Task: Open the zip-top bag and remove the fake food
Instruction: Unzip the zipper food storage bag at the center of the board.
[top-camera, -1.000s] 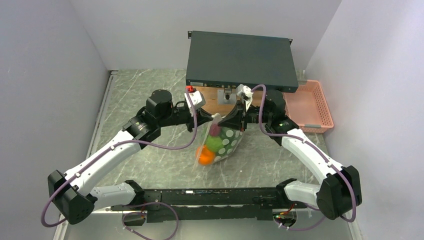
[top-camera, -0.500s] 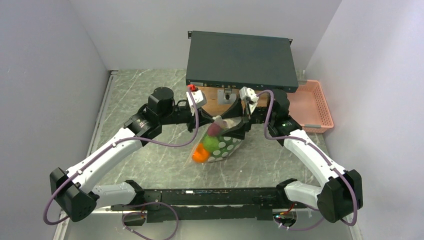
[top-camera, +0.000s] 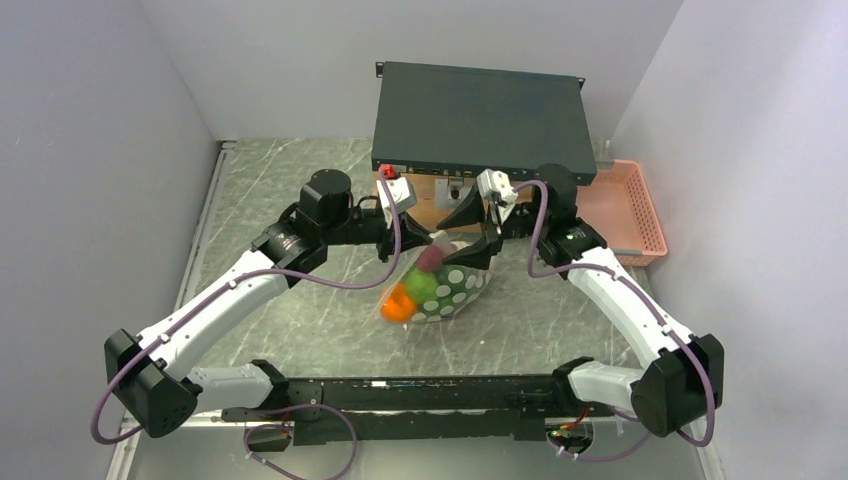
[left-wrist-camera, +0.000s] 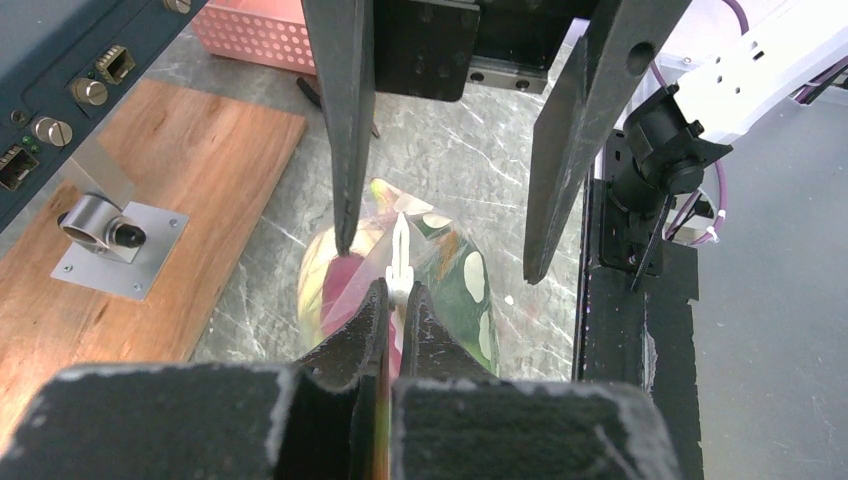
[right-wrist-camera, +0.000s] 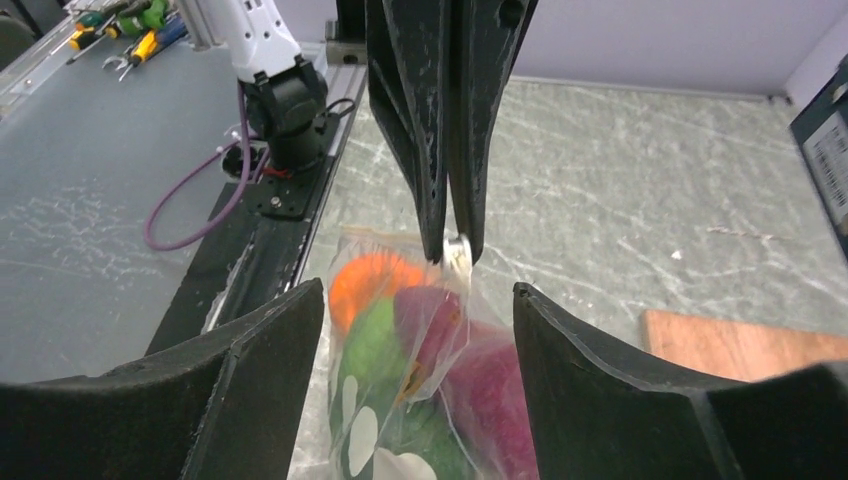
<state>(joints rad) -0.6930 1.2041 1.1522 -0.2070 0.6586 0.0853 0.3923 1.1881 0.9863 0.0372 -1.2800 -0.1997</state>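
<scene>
bag pinched left, right jaws wide

pinching top edge of zip-top bag (top-camera: 455, 288) w/ left gripper (left-wrist-camera: 395, 292), pressed tight together. hanging over middle of table (top-camera: 300, 330) btwn arms, w/ fake food (top-camera: 420, 288) inside: orange, green, purple pcs. straddling bag's upper part w/ right gripper (right-wrist-camera: 415, 295), spread wide. at far right by wall: pink basket (top-camera: 625, 210).

One bag (top-camera: 458, 285), one basket (top-camera: 615, 210), two claws (left-wrist-camera: 397, 300) (right-wrist-camera: 418, 290)
</scene>
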